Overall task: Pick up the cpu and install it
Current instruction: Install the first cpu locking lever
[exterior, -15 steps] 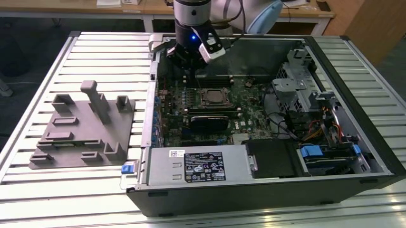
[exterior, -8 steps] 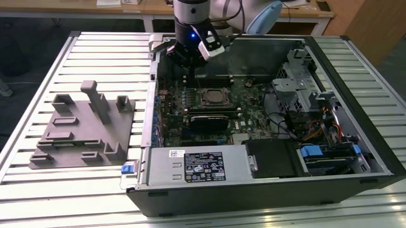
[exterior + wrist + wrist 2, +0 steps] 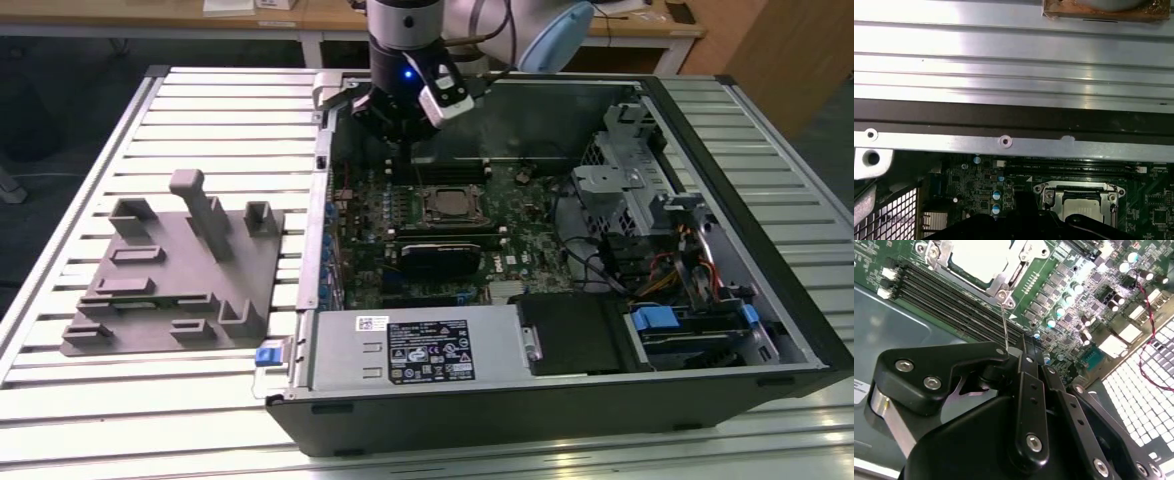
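**Handling.** The cpu [image 3: 979, 260] is judged to be light, thin and rigid. Its metal top plate is smooth and likely slippery, and its underside contacts are probably fragile. The safe hold is by two opposite edges, kept level, with no pressure on the plate's centre.

**Location.** The cpu lies flat in the socket [image 3: 1004, 287] on the motherboard [image 3: 1089, 305], inside the open case [image 3: 747, 300]. The socket frame surrounds its silvery plate, so the chip appears to be already seated. In the exterior view the grey tray [image 3: 160, 290] stands on the table [image 3: 80, 420], close beside the case on that view's left.

**Gripper.** The gripper [image 3: 1021, 347] has its fingers drawn together. It carries no cpu. It hangs above the board just beside the socket, over the memory slots [image 3: 954, 302], apart from the chip. A thin metal lever [image 3: 1004, 325] rises from the socket corner to the fingertips. Whether the tips pinch the lever or merely touch it cannot be told.
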Controlling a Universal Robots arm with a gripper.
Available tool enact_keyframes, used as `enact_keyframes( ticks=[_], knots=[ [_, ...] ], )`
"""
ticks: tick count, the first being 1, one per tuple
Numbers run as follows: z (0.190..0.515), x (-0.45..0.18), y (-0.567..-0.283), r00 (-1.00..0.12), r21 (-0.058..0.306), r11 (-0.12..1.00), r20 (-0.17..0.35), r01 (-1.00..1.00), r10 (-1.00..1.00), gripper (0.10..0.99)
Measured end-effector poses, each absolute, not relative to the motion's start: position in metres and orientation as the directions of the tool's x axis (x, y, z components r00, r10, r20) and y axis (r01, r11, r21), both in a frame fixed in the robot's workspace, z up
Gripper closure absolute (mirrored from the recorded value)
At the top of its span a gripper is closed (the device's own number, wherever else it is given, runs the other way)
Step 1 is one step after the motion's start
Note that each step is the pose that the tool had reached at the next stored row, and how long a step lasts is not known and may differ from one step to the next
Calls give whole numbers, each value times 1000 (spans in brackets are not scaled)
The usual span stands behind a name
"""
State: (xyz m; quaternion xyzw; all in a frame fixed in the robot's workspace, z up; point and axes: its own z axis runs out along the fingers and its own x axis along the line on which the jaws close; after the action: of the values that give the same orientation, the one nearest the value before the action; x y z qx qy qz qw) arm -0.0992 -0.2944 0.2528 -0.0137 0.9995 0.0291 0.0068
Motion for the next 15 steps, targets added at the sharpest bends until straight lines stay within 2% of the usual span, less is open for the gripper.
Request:
enact_keyframes(
  ticks=[12, 15],
  knots=[
    [252, -70, -292, -1000, 60, 998, -9, -28, -27, 980],
    [251, -67, -292, -1000, 86, 996, -8, -27, -27, 980]
  ],
)
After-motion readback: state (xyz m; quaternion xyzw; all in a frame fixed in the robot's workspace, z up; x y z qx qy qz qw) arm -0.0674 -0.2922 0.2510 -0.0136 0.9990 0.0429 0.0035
